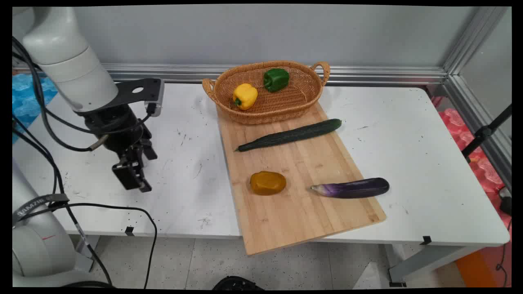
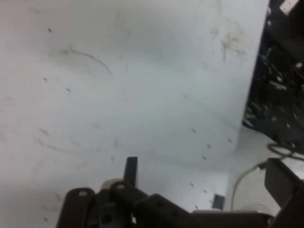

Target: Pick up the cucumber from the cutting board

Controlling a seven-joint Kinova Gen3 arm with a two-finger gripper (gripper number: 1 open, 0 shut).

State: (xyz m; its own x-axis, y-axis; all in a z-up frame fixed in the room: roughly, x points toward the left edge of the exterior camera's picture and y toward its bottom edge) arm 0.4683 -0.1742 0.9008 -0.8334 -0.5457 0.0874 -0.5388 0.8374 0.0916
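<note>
cutting board lies on the white surface, its near corner overhanging the front edge; of all the things it is nearest the gripper, which hangs low over bare surface well left of it, touching nothing and holding nothing. the gripper is released, fully open: main view shows it side-on, hand view shows scuffed surface and the fingers wide apart

on the board: a long dark cucumber lying aslant, an orange-brown rounded lump nearer the front, a purple eggplant at the right edge with its tip out over the surface. wicker basket sits on the far end of the board, holding a yellow pepper and a green pepper, apart from each other

handling, as judged: cucumber and eggplant look firm, smooth-skinned, likely slippery and prone to roll; best taken across the middle. peppers look light, hollow, glossy. lump is squat, likely stable, grip across its short width. board is stiff, flat, hard to lift except by the overhang
</note>
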